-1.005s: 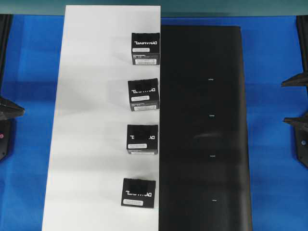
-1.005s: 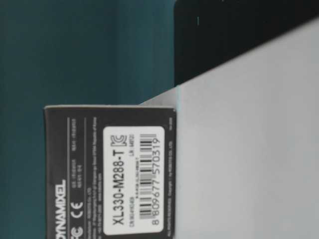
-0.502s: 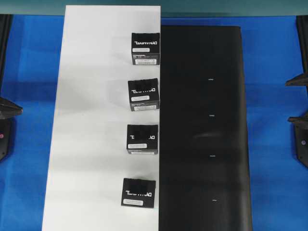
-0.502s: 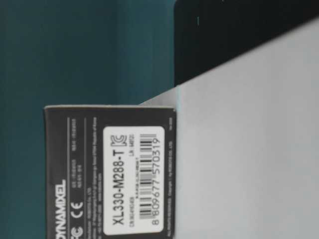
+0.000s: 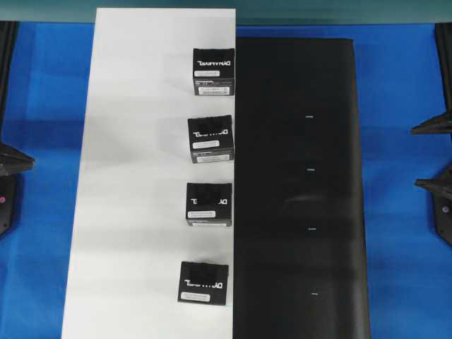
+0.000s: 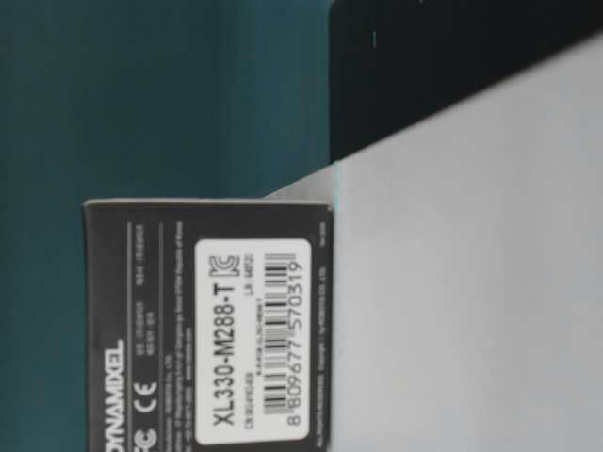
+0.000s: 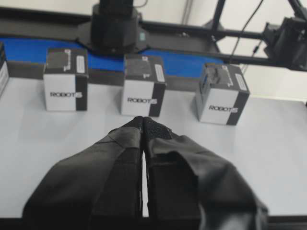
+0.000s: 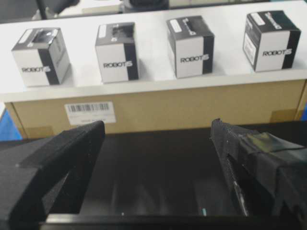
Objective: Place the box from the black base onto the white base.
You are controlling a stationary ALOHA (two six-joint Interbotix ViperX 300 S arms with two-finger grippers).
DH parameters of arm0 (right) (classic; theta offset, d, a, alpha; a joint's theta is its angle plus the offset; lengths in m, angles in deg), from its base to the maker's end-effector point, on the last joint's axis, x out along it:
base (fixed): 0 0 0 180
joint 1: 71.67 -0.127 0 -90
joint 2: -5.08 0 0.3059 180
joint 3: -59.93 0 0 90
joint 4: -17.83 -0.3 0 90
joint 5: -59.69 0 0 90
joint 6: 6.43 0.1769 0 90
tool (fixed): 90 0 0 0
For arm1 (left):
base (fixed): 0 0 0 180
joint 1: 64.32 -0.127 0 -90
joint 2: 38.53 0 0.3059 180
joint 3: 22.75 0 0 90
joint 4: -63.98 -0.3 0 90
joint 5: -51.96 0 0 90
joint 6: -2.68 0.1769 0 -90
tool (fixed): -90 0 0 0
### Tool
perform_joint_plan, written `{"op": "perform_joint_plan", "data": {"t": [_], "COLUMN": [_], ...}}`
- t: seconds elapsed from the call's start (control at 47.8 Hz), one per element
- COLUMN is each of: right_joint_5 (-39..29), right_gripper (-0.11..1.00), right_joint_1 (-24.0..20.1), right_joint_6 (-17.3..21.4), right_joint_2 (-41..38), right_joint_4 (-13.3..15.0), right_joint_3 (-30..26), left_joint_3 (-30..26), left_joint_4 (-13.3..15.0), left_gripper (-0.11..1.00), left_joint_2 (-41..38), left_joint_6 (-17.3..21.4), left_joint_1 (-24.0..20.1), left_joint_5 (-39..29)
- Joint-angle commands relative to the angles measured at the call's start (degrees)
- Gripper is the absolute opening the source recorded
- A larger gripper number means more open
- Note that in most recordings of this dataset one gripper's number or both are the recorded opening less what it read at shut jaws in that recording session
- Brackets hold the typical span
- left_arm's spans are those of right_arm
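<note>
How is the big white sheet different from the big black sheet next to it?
The white base is bright white; the black base is matte black. The white base carries four small boxes in a line along its edge; the black base carries no boxes, only tiny white marks. In the overhead view the white base reaches further toward the top than the black base. Both are tall rectangles of similar size, lying side by side on the blue table.

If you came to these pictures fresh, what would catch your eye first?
Four small black cartons with white lettering stand in a column along the right edge of the large white rectangular sheet. Beside it, the matte black rectangular sheet carries no carton, only tiny white tick marks.
</note>
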Motion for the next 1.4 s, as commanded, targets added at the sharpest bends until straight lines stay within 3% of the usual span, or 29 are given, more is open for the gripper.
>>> {"op": "perform_joint_plan", "data": {"t": [0.0,1.381], "right_joint_5": [0.70,0.44], "right_gripper": [0.99,0.99], "right_joint_1": [-0.18,-0.53], "right_joint_6": [-0.09,-0.35], "right_joint_2": [-0.53,-0.44], "right_joint_4": [-0.09,0.09], "right_joint_3": [-0.09,0.00], "left_joint_3": [-0.53,0.79], "left_joint_4": [-0.18,-0.18], "left_gripper": [0.00,0.00], "left_joint_2": [-0.79,-3.69], "left_joint_6": [-0.09,1.32], "left_joint_1": [0.09,0.09], "left_joint_5": [0.53,8.35]}}
